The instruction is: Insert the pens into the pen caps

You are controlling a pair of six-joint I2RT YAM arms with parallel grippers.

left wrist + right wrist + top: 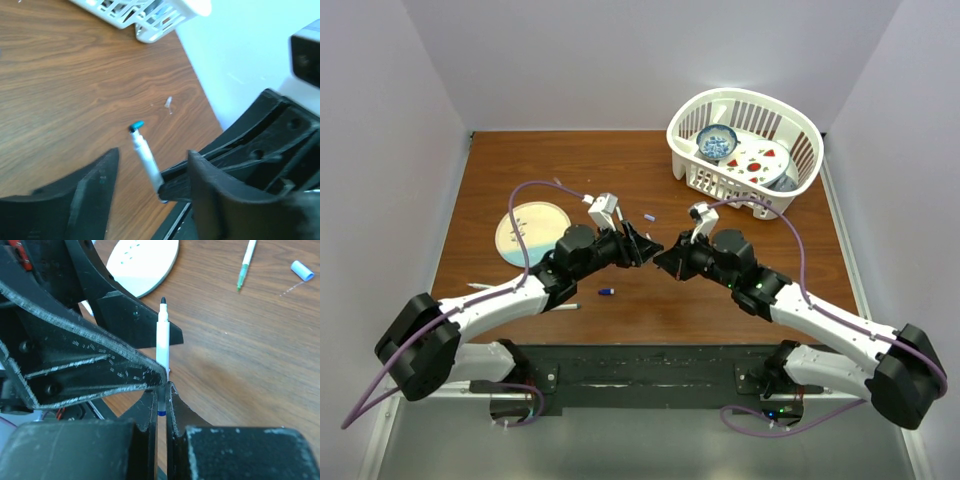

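Note:
My right gripper [167, 385] is shut on the lower end of a white pen [163, 345], whose dark tip points away from it. In the left wrist view the same pen [146, 157] stands between my left gripper's fingers [95, 192], which are apart on either side without touching it. Both grippers meet above the table's middle, the left gripper [642, 245] facing the right gripper [665, 258]. A blue pen cap [607, 292] lies on the wood just in front of them. A lavender pen cap [649, 215] lies behind them. A green-tipped pen [246, 265] lies near that lavender cap [302, 270].
A round pale plate [532, 230] lies at the left, partly under the left arm. Two more pens [480, 287] lie by the left arm near the front edge. A white basket [745, 140] at the back right holds a blue bowl [717, 141] and a dotted plate.

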